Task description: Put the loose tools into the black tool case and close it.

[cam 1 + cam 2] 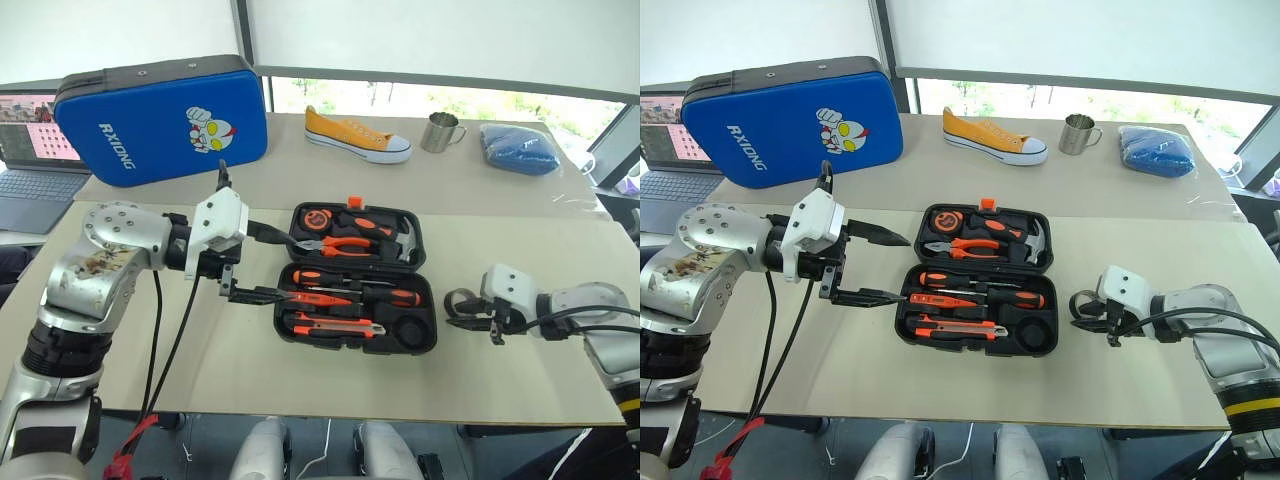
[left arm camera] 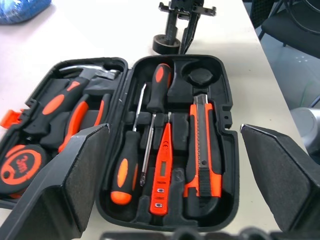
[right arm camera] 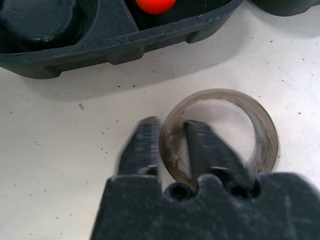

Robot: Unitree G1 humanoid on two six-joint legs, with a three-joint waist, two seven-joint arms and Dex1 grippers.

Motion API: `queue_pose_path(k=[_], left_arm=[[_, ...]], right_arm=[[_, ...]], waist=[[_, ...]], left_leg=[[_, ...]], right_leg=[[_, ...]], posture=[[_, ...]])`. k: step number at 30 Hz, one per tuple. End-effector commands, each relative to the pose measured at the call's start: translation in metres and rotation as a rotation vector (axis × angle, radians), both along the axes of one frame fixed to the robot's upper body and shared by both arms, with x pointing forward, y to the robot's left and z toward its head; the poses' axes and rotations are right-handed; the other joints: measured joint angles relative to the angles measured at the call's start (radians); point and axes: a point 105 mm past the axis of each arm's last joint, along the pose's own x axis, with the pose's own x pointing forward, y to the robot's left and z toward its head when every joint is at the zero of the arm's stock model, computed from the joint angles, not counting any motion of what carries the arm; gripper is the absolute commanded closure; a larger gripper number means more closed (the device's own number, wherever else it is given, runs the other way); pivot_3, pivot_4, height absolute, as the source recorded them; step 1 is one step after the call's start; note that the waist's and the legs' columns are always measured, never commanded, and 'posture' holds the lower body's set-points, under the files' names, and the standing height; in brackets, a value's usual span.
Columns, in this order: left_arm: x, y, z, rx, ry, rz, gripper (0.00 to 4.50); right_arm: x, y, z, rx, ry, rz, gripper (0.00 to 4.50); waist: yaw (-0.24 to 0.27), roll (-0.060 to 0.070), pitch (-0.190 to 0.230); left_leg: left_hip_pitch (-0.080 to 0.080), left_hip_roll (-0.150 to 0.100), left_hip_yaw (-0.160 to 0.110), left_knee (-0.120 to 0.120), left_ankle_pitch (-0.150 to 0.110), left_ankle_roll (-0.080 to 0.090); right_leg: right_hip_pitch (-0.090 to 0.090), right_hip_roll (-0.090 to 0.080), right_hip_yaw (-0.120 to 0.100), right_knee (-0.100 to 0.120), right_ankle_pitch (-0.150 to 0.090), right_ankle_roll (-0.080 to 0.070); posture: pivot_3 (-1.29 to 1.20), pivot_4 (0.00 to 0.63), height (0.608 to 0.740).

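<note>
Our right gripper (image 3: pixel 167 145) is pinched on the wall of the tape roll (image 3: pixel 220 135), one finger inside the ring and one outside. The roll sits on the table (image 1: pixel 150 360), just beside the right end of the black tool case (image 1: pixel 357 280), not yet in it. Our left gripper (image 1: pixel 262 262) hangs wide open at the case's left end, holding nothing.

The case lies open. Two screwdrivers (image 2: pixel 150 125), the tester screwdriver (image 2: pixel 162 170) and the utility knife (image 2: pixel 202 145) sit in the near half; the round recess (image 2: pixel 197 75) at its right end is empty.

Risks, as we judge them:
- The grip is thin, on one wall only. The roll could twist or slip out on the lift.
- If we drop it off-centre over the recess, it rides up on the rim and the lid won't close.
- The left fingers flank the case's edge; any sweep could shove the case.

The right wrist view shows the finger inside the ring, which the head views can't resolve. The left wrist view shows each slot filled and the empty recess, with the right gripper and roll beyond the case. The head views give both grippers' places relative to the case.
</note>
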Motion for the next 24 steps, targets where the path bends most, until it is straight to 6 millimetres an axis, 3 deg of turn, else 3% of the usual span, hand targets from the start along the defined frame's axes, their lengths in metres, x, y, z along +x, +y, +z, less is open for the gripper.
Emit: queue_pose_path(k=[1, 6, 9, 11, 16, 20, 24], left_arm=[[-0.001, -0.004, 0.007, 0.000, -0.054, -0.023, 0.00], [-0.003, -0.006, 0.002, 0.020, -0.056, -0.042, 0.00], [-0.005, -0.004, -0.006, 0.054, -0.055, -0.057, 0.00], [-0.007, -0.003, -0.010, 0.068, -0.054, -0.066, 0.00], [-0.008, -0.007, -0.010, 0.058, -0.056, -0.073, 0.00], [-0.008, -0.008, -0.009, 0.057, -0.061, -0.076, 0.00], [-0.007, -0.008, -0.008, 0.059, -0.067, -0.075, 0.00]], right_arm=[[-0.003, 0.003, 0.013, -0.008, -0.042, 0.038, 4.48], [-0.012, 0.012, 0.040, 0.025, -0.067, 0.095, 4.48], [-0.025, 0.037, 0.071, 0.156, -0.068, 0.158, 4.48], [-0.033, 0.052, 0.080, 0.204, -0.060, 0.182, 4.48], [-0.055, 0.076, 0.059, 0.142, -0.010, 0.268, 4.48], [-0.051, 0.080, 0.037, 0.076, -0.017, 0.253, 4.48], [-0.049, 0.084, 0.031, 0.063, -0.017, 0.247, 4.48]], waist=[[0.000, 0.000, 0.000], [0.001, 0.000, 0.000], [0.002, 0.001, 0.001], [0.000, 0.001, 0.001], [0.005, 0.000, 0.001], [0.010, 0.000, 0.001], [0.008, 0.000, 0.001]], left_leg=[[0.000, 0.000, 0.000, 0.000, 0.000, 0.000], [-0.001, 0.000, 0.000, 0.000, 0.000, 0.000], [-0.001, 0.000, 0.000, 0.000, 0.000, 0.000], [-0.001, 0.001, -0.001, 0.000, 0.000, 0.000], [-0.001, 0.001, -0.001, 0.000, 0.000, 0.000], [-0.002, 0.000, 0.000, 0.001, 0.000, 0.000], [-0.003, 0.000, 0.000, 0.001, 0.000, 0.000]], right_leg=[[0.000, 0.000, 0.000, 0.000, 0.000, 0.000], [0.000, 0.000, 0.000, 0.000, 0.000, 0.000], [-0.001, 0.000, 0.000, 0.000, 0.000, 0.000], [-0.001, 0.000, 0.000, 0.000, 0.000, 0.000], [-0.001, 0.001, -0.001, 0.000, 0.000, -0.001], [-0.001, -0.001, -0.001, -0.001, 0.000, 0.000], [-0.003, 0.000, 0.000, 0.000, 0.000, 0.000]], posture=[[0.00, 0.150, 0.740], [0.00, 0.150, 0.740], [0.00, 0.150, 0.740], [0.00, 0.150, 0.740], [0.00, 0.150, 0.740], [0.00, 0.150, 0.740], [0.00, 0.150, 0.740]])
